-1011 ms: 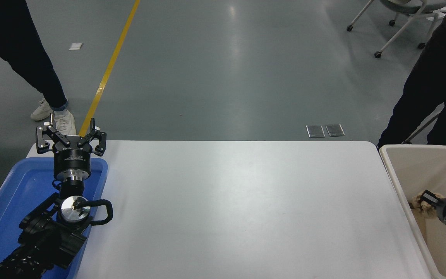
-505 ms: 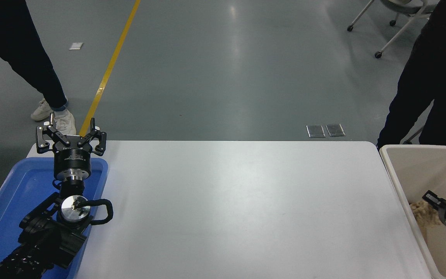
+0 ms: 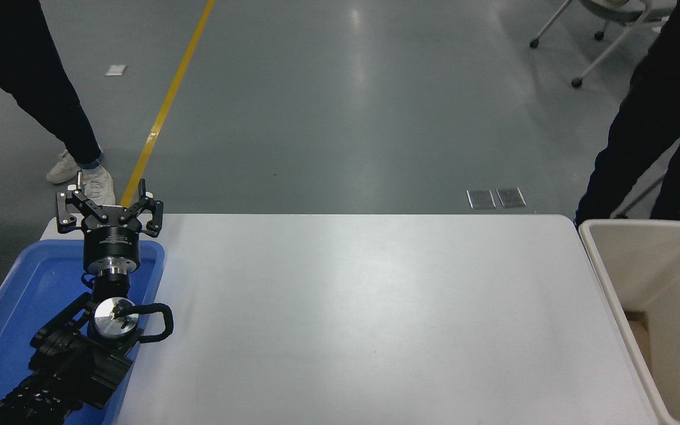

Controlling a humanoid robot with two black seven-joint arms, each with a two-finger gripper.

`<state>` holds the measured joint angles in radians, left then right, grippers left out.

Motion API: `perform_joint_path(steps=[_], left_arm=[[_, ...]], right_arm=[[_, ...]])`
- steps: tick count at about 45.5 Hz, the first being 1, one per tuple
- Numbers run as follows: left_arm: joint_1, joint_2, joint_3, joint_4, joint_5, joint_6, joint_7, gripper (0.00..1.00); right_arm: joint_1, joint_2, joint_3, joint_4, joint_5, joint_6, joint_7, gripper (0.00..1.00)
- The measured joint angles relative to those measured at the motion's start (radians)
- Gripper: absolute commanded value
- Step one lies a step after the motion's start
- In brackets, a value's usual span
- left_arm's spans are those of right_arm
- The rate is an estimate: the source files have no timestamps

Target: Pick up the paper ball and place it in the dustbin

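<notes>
Dustbin (image 3: 597, 260) at the table's (image 3: 363, 307) right edge: a brown patch low against its left inner wall, cannot tell if it is the paper ball. Blue tray (image 3: 15, 307) at the table's left is below the parked left arm, left gripper (image 3: 110, 203) fingers splayed wide, grasping nothing. Right arm out of frame

Bright, even overhead light; soft glare streaks on the floor (image 3: 363, 71); sharp focus, faint shadows.

Left tool (image 3: 110, 208) spread wide over blue tray (image 3: 27, 277); dustbin (image 3: 597, 260) at right
</notes>
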<state>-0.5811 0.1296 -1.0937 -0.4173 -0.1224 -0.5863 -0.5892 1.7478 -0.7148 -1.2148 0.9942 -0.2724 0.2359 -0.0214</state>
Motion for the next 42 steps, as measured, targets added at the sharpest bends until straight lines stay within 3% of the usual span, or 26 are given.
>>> perform_joint_path(steps=[16, 28, 42], left_arm=[[0.001, 0.002, 0.0, 0.0, 0.0, 0.0, 0.0, 0.99], [0.001, 0.002, 0.0, 0.0, -0.001, 0.001, -0.001, 0.99], [0.001, 0.002, 0.0, 0.0, 0.0, 0.001, -0.001, 0.99]], right_arm=[[0.501, 0.256, -0.046, 0.439, 0.027, 0.295, 0.001, 1.0], [0.554, 0.561, 0.026, 0.501, 0.256, 0.378, 0.003, 1.0], [0.516, 0.679, 0.046, 0.477, 0.408, 0.402, 0.003, 1.0]])
